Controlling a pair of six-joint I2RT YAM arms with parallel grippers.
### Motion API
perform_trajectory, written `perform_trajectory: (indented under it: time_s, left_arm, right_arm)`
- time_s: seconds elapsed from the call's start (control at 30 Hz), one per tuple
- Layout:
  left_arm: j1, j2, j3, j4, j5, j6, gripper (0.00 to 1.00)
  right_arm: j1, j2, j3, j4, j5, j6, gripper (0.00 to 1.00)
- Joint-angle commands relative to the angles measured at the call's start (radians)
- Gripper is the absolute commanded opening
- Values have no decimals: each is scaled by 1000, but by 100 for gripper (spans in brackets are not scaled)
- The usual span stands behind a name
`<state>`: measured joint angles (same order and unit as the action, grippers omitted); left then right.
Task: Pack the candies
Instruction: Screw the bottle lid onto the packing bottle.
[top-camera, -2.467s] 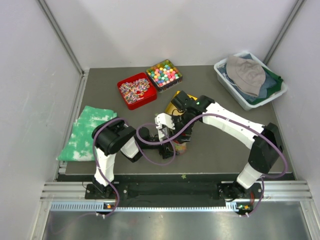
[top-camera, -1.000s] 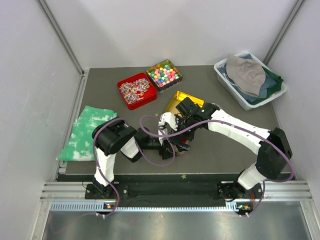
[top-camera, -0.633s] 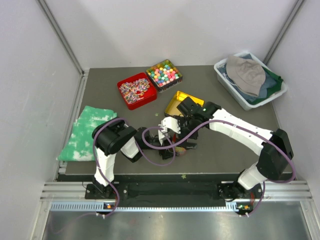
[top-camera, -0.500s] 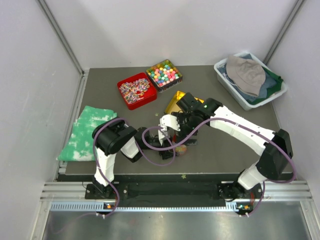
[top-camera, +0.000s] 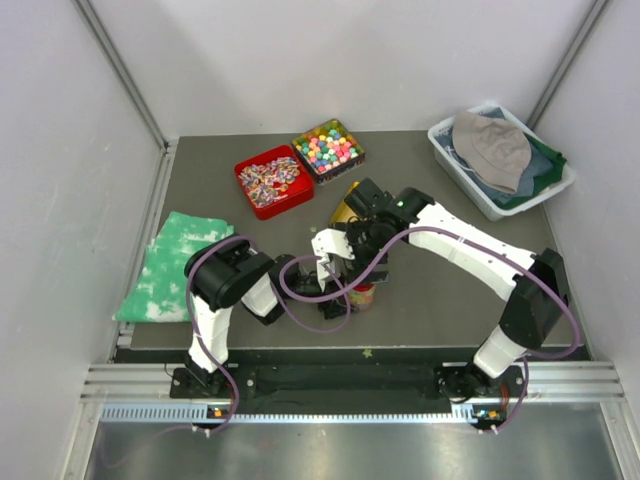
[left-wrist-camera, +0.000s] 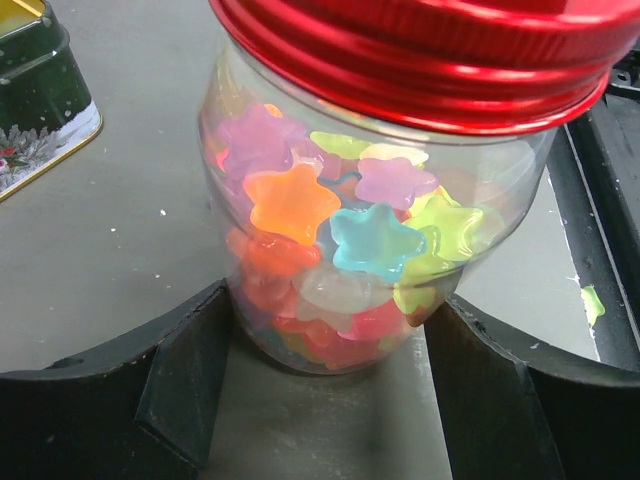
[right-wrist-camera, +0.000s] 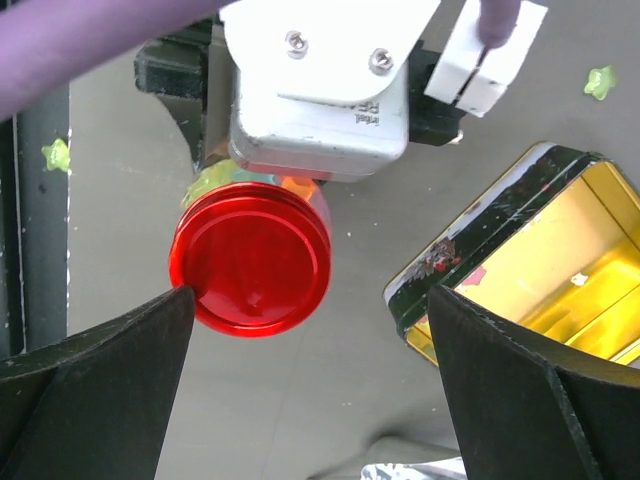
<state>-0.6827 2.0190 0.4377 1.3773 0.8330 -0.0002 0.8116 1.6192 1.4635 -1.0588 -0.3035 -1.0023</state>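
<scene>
Most of the candies (left-wrist-camera: 340, 240) sit inside the jar (top-camera: 362, 293), toward the near edge of the table (top-camera: 440, 300), red lid (right-wrist-camera: 252, 258) on top. The left gripper (left-wrist-camera: 325, 345) clamps the jar, and the right gripper (right-wrist-camera: 310, 320) hangs spread above it. A few green strays (right-wrist-camera: 600, 80) look left to gather.

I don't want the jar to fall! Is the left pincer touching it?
Touching. In the left wrist view, the left pincer has both fingers pressed against the sides of the jar, with no gap on either side.
</scene>
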Motion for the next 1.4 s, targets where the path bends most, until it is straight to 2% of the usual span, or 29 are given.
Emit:
perform_trajectory:
  time_s: [0.0,0.27,0.47,0.53,0.8,0.97,1.03,1.2,1.27,1.3,1.37]
  left_arm:
    - [-3,20,3,322,9,-24,62]
    - [-3,21,3,322,9,-23,62]
    - [-3,23,4,321,11,-24,62]
    - [-3,24,4,321,11,-24,62]
    - [-3,24,6,322,17,-29,62]
    - [-3,23,4,321,17,-27,62]
    - [-3,23,4,321,17,-24,62]
    - [-3,21,4,321,12,-24,62]
    - [-3,21,3,322,11,-20,63]
    - [-3,23,4,322,9,-20,63]
    - [-3,23,4,322,5,-20,63]
  right_arm:
    - [14,25,43,-62,-11,-56,98]
    - [24,-22,12,-99,-2,-52,96]
    - [41,-18,-18,-43,20,-38,95]
    - [44,-7,-23,-27,29,-39,92]
    - [49,1,-14,-9,20,-12,69]
    - [61,-5,-28,0,20,11,64]
    - [64,-15,-43,13,24,31,56]
    - [70,-53,-97,81,32,140,43]
    - [78,-77,-135,109,53,209,41]
    - [80,-84,-146,127,66,238,35]
    - [81,-107,-172,166,75,327,29]
